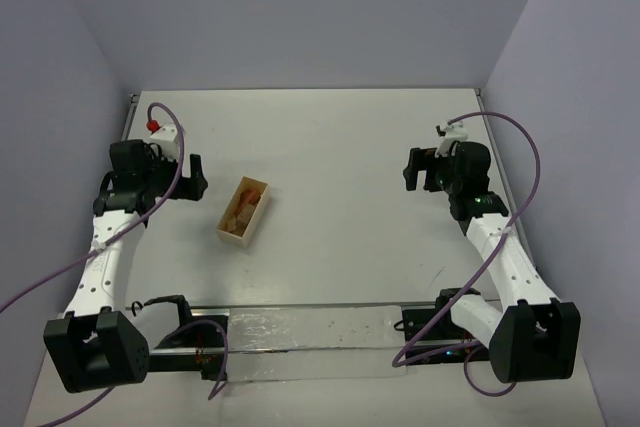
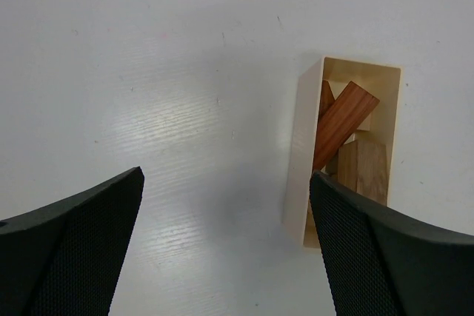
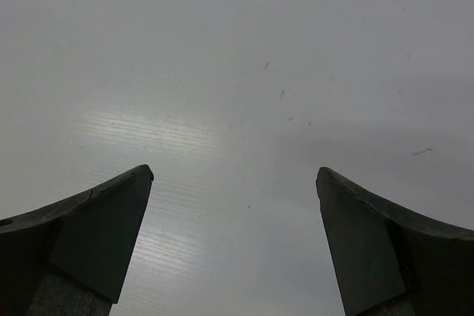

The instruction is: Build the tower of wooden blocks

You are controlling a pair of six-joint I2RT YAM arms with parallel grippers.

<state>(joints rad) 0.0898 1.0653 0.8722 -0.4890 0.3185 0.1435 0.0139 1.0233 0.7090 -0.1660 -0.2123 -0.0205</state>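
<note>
Symmetrically, arms folded low, left pincer [image 1: 197, 179] spread near box [image 2: 298, 160], right pincer [image 1: 410, 169] spread.

We see a pale wooden rectangular box [image 1: 234, 238] lying open-topped on the flat white tabletop [image 1: 350, 147], left of centre, its long axis running from seven o'clock to one o'clock. Plain lavender walls [image 1: 300, 7] close us in at nine, twelve and three o'clock. A clear plastic strip [image 1: 310, 332] lies along the six o'clock edge.
</note>
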